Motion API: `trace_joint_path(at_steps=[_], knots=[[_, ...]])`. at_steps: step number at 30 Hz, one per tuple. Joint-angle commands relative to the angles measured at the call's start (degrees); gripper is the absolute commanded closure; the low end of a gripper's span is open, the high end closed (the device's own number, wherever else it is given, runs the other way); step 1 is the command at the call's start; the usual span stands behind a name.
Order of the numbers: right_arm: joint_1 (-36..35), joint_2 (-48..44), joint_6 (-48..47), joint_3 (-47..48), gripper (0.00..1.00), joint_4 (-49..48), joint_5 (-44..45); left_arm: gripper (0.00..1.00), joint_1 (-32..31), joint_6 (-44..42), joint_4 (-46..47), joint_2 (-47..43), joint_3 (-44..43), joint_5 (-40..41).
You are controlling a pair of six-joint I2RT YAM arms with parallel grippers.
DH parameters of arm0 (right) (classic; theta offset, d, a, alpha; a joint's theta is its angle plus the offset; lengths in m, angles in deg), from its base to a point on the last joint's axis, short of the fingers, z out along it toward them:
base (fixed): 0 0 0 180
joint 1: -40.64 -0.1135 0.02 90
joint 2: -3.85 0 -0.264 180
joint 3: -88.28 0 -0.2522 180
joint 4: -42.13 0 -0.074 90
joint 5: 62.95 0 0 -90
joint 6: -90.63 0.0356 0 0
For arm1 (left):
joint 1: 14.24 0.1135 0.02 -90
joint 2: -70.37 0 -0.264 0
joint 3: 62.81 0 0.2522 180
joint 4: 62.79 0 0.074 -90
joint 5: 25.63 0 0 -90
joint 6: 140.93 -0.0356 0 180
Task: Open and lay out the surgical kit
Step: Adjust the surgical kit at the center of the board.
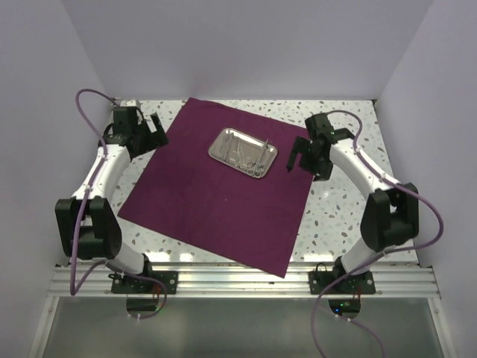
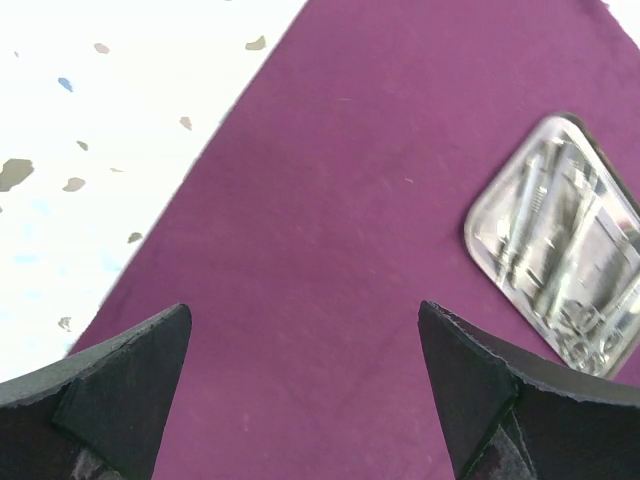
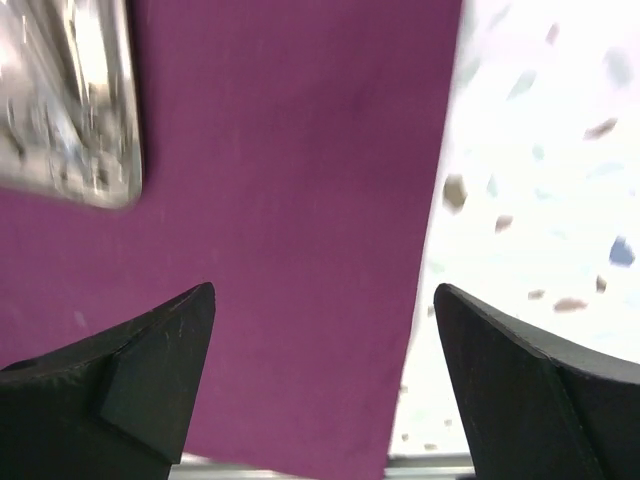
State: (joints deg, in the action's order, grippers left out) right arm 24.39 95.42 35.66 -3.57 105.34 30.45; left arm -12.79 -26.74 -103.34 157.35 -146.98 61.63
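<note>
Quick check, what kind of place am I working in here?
Probably a lab test booth, not a clinic: plain walls box in a speckled tabletop, with an aluminium rail along its near edge.

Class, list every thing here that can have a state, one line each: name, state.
cloth wrap: unfolded, spread flat
steel tray: resting on the cloth wrap, filled
instruments: lying in the steel tray, not laid out
left gripper: open, empty
right gripper: open, empty
</note>
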Motion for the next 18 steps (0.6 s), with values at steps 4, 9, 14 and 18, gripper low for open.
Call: trace_joint_path(at_steps=[4, 9, 14, 18], knots=[[7.89, 14.39, 0.48, 14.54, 0.09, 0.20, 3.01, 0.00, 3.64, -3.00, 4.81, 8.11, -6.39, -4.55], [10.45, 24.43, 0.66, 26.05, 0.12, 2.22, 6.18, 0.00, 3.82, -4.23, 6.40, 16.63, -9.83, -5.16], [10.36, 35.94, 1.45, 37.30, 0.17, 6.71, 9.60, 0.00, 3.99, -3.88, 5.95, 21.21, -11.33, -7.53], [10.45, 40.26, 3.03, 40.48, 0.24, 7.24, 11.63, 0.00, 4.08, -3.09, 6.31, 22.79, -10.89, -9.21]])
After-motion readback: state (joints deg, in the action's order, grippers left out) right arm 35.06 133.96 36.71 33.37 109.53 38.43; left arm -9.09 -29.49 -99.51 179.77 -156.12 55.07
